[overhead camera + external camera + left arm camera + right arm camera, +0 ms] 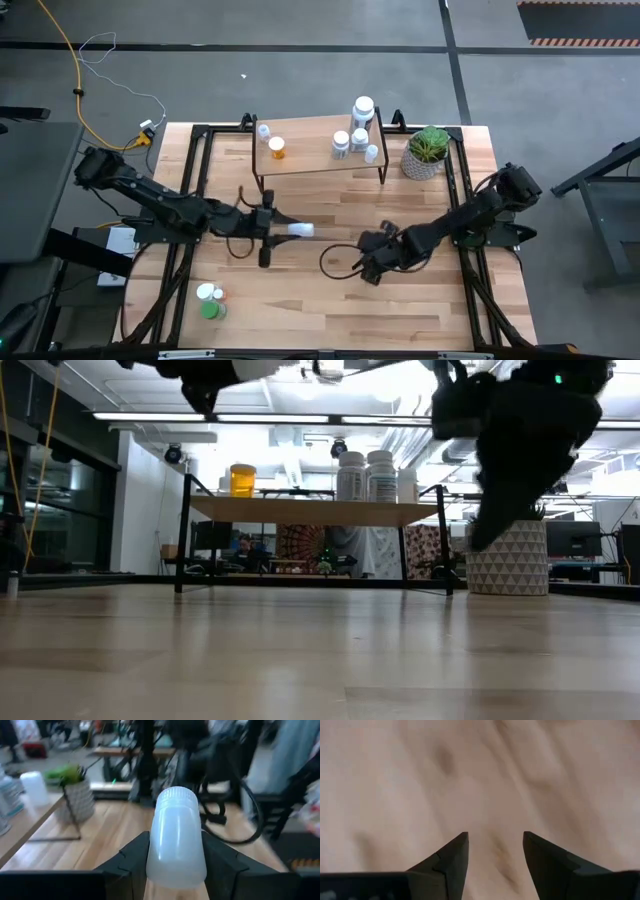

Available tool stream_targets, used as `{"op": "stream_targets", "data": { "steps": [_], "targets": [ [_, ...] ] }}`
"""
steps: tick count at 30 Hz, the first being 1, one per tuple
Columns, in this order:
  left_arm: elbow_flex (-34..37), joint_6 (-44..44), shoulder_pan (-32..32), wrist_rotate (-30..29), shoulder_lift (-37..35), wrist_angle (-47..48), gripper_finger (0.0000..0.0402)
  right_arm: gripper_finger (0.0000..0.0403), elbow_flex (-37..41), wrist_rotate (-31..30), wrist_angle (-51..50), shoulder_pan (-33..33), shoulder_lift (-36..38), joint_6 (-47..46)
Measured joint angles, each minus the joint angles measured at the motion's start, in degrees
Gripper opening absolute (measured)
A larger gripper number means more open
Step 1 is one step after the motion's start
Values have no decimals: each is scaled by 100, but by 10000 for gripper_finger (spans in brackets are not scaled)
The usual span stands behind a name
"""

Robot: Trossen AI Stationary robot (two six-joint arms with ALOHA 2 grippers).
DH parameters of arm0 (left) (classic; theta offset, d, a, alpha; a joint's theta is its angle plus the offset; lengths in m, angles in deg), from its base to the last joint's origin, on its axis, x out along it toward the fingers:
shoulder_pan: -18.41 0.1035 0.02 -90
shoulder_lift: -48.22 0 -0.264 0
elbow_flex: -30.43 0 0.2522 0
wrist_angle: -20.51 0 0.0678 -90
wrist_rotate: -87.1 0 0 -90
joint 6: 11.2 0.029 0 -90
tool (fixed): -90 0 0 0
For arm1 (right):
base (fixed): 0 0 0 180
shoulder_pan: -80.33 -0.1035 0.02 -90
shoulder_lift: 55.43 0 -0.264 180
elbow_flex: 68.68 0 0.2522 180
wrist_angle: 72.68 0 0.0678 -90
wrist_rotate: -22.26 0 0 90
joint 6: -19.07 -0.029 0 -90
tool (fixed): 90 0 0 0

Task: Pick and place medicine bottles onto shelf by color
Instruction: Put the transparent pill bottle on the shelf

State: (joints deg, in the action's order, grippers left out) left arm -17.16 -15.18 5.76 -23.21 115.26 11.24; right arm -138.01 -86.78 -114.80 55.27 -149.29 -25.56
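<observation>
Left claw (175, 865): clamped on a white bottle (176, 840), held above the table (420, 300) in front of the shelf (310, 158).
Right claw (495, 850): fingers apart, empty, over bare table.

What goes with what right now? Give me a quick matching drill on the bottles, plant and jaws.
Things:
1. white bottle
2. orange bottle
3. green bottle
4. potted plant

Places:
A. on the table by the shelf's right end
B. on the shelf's left part
C. between the left gripper's jaws
D. on the table's near left corner

Pairs: 1-C, 2-B, 3-D, 4-A. The right gripper is open, holding nothing.
</observation>
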Motion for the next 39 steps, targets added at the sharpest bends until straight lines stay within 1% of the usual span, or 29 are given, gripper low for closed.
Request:
{"op": "stream_targets", "data": {
  "steps": [3, 6, 9, 11, 13, 15, 20, 24, 30, 35, 39],
  "targets": [
    [250, 9, 146, 521, -68, -717, 134, 179, 737, -159, 2594, 3, 38, 543],
    [304, -37, 257, 703, -30, -810, 134, 179, 1149, -461, 4948, 83, 37, 1472],
    [304, -86, 305, 708, 90, -813, 134, 179, 1281, -494, 6672, 182, 43, 2496],
    [304, -92, 305, 708, 143, -790, 134, 179, 1268, -494, 7379, 248, 52, 3097],
    [300, -93, 302, 710, 222, -829, 134, 179, 1173, -491, 7545, 334, 54, 3550],
    [302, -93, 302, 714, 274, -799, 134, 179, 1042, -614, 7479, 423, 48, 3786],
    [302, -82, 305, 715, 321, -804, 134, 189, 740, -725, 6689, 589, 43, 3833],
    [302, -88, 305, 730, 323, -804, 134, 216, 645, -728, 6434, 596, 43, 3821],
    [302, -126, 305, 730, 323, -757, 134, 260, 645, -729, 6623, 596, 41, 4061],
    [293, -174, 305, 726, 350, -722, 134, 266, 647, -728, 6844, 617, 41, 4103],
    [105, -216, 305, 722, 573, -704, 134, 266, 647, -685, 6908, 686, 41, 3933]
  ]
}}
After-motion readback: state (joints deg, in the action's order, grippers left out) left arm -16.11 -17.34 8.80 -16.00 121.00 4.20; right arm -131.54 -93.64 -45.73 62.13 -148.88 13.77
